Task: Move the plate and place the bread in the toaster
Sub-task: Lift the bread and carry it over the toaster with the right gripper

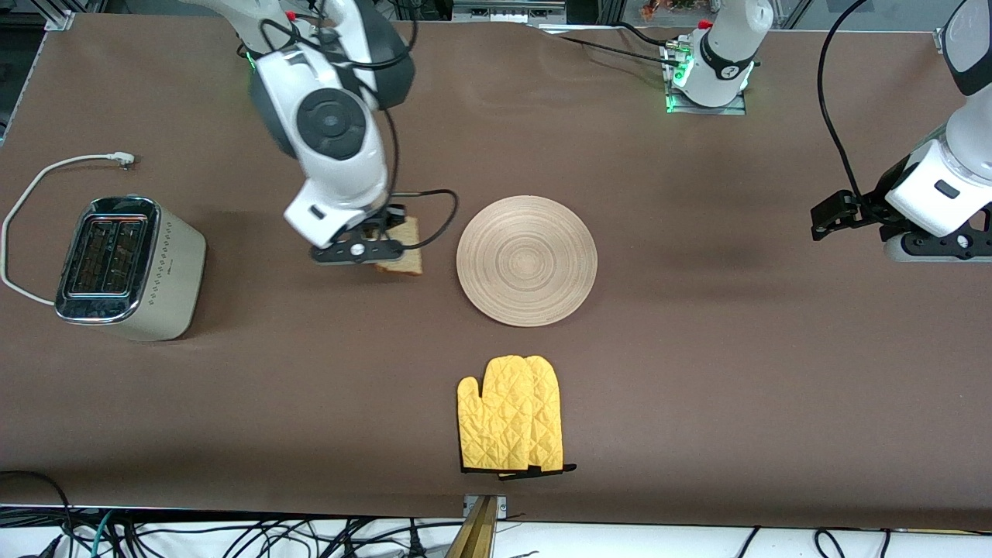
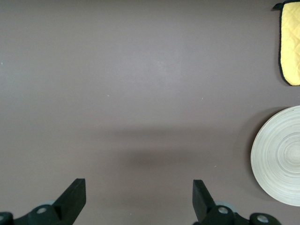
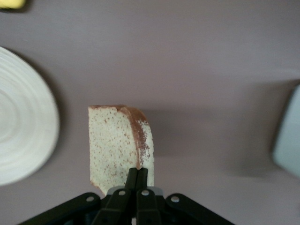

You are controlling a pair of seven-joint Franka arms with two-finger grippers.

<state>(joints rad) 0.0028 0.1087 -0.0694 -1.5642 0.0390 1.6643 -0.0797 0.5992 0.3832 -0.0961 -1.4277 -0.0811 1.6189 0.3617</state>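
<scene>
Right pincer (image 3: pixel 137 180): pressed together on the bread (image 3: pixel 117 147), pinching one edge of the slice and carrying it up in the air over bare counter (image 1: pixel 697 372), between the toaster and the plate!

Left pincer (image 2: pixel 139 197): spread wide, nothing between its fingers (image 2: pixel 75 194), hanging over bare counter at the left arm's end. That arm is waiting.

Counter: brown sheet carrying everything, spreading out under both pincers.

Toaster (image 1: pixel 128 267): cream body, chrome top, two slots facing up, standing on the counter toward the right arm's end, well apart from the right pincer. White cord (image 1: pixel 46 182) loops away from it.

Plate (image 1: pixel 527 260): pale ringed wood, flat on the counter, just beside the right pincer on the side toward the left arm's end, nothing on it.

Yellow mitt (image 1: pixel 510 415): flat on the counter, nearer to the front camera than the plate and the right pincer.

Bread: speckled slice with brown crust, held roughly flat by the right pincer, clear of the plate.
</scene>
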